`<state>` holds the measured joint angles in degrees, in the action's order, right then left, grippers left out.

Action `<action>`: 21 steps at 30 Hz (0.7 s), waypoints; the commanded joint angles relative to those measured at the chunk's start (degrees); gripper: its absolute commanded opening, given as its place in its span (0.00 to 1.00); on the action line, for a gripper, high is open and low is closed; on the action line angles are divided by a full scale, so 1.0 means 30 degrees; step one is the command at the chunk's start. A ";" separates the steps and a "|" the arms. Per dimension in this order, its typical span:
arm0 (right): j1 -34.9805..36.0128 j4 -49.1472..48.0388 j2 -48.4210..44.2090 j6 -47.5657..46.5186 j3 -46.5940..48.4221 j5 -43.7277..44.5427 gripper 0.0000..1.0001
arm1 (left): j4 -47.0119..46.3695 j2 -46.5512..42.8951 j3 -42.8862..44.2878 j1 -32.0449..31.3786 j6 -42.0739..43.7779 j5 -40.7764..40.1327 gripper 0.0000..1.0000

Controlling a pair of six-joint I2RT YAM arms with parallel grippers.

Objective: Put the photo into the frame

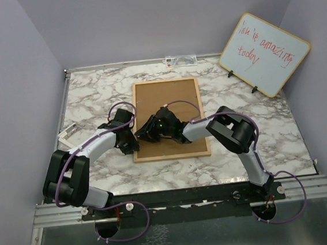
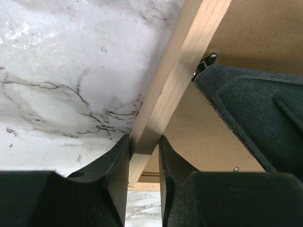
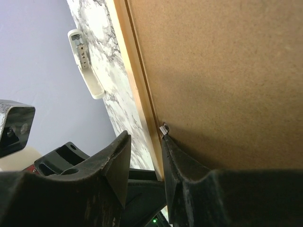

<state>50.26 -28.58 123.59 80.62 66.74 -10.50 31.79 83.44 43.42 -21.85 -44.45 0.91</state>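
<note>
Left end effector: clamped on the left rail of the frame, with the light wood strip pinched between both fingers low in the left wrist view.
Right end effector: jaws narrowly parted and gripping nothing. The fingertip on the right of its view sits at a small metal tab on the rail's inner edge. In the overhead view it is just beside the left end effector.
Frame: lies flat and back-up in the middle of the overhead view.
Backing board: plain brown, filling the frame inside its rails.
Bench: white marble pattern, carrying the frame.
Whiteboard: upper right of the overhead view, propped at a tilt, with red handwriting.
White plastic piece: at the bench's left edge, well apart from the frame.
</note>
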 commanded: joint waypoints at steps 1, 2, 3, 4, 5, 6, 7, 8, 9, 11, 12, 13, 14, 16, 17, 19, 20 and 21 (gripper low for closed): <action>0.0136 -0.0697 0.1351 0.0721 -0.0052 0.0510 0.35 | 0.1257 0.1836 -0.1179 -0.0174 0.1257 -0.0328 0.19; 0.0149 -0.1072 0.1376 0.0929 -0.0133 0.0556 0.34 | 0.1241 0.1945 -0.1125 -0.0179 0.1427 -0.0309 0.18; 0.0151 -0.1423 0.1424 0.1094 -0.0190 0.0580 0.34 | 0.1239 0.2040 -0.1086 -0.0177 0.1562 -0.0329 0.18; 0.0151 -0.1741 0.1455 0.1305 -0.0260 0.0678 0.33 | 0.1243 0.2128 -0.1062 -0.0165 0.1685 -0.0309 0.18; 0.0151 -0.2125 0.1474 0.1533 -0.0357 0.0744 0.33 | 0.1243 0.2205 -0.1038 -0.0163 0.1778 -0.0083 0.18; 0.0151 -0.2386 0.1487 0.1716 -0.0405 0.0831 0.32 | 0.1225 0.2241 -0.1042 -0.0175 0.1844 0.0146 0.18; 0.0173 -0.2510 0.1489 0.1907 -0.0444 0.0973 0.32 | 0.1193 0.2252 -0.1068 -0.0161 0.1926 0.0237 0.18; 0.0172 -0.2643 0.1514 0.1949 -0.0449 0.1075 0.32 | 0.1204 0.2272 -0.1024 -0.0160 0.2024 0.0256 0.17; 0.0179 -0.2732 0.1554 0.2024 -0.0512 0.1235 0.31 | 0.1209 0.2256 -0.0989 -0.0159 0.2212 0.0214 0.17; 0.0251 -0.2866 0.1703 0.2323 -0.0638 0.1518 0.31 | 0.1222 0.2151 -0.0815 -0.0167 0.2479 0.0190 0.17; 0.0240 -0.2779 0.1809 0.2276 -0.0517 0.1510 0.30 | 0.1215 0.2043 -0.0780 -0.0175 0.2445 0.0235 0.17; 0.0235 -0.2570 0.1869 0.2200 -0.0458 0.1681 0.29 | 0.1210 0.1979 -0.0790 -0.0161 0.2385 0.0289 0.17; 0.0238 -0.2720 0.1950 0.2055 -0.0433 0.1750 0.27 | 0.1210 0.1930 -0.0839 -0.0174 0.2319 0.0335 0.17; 0.0238 -0.2954 0.2068 0.1746 -0.0310 0.1812 0.23 | 0.1210 0.1945 -0.0968 -0.0160 0.2303 0.0342 0.16; 0.0239 -0.3258 0.2100 0.1636 -0.0319 0.1916 0.22 | 0.1210 0.1977 -0.1073 -0.0167 0.2291 0.0382 0.15; 0.0119 -0.4796 0.2064 0.1349 -0.0625 0.1997 0.19 | 0.1217 0.2014 -0.1170 -0.0153 0.2222 0.0551 0.15; 0.0033 -0.5367 0.2000 0.1169 -0.0765 0.2005 0.18 | 0.1211 0.1990 -0.1161 -0.0166 0.2218 0.0584 0.15; -0.0069 -0.5794 0.1904 0.1139 -0.0859 0.2006 0.17 | 0.1210 0.1935 -0.1182 -0.0160 0.2218 0.0592 0.15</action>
<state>50.17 -38.06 127.00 85.54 64.90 -10.15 31.33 84.97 44.82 -21.43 -39.35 1.96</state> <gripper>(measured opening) 0.186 0.257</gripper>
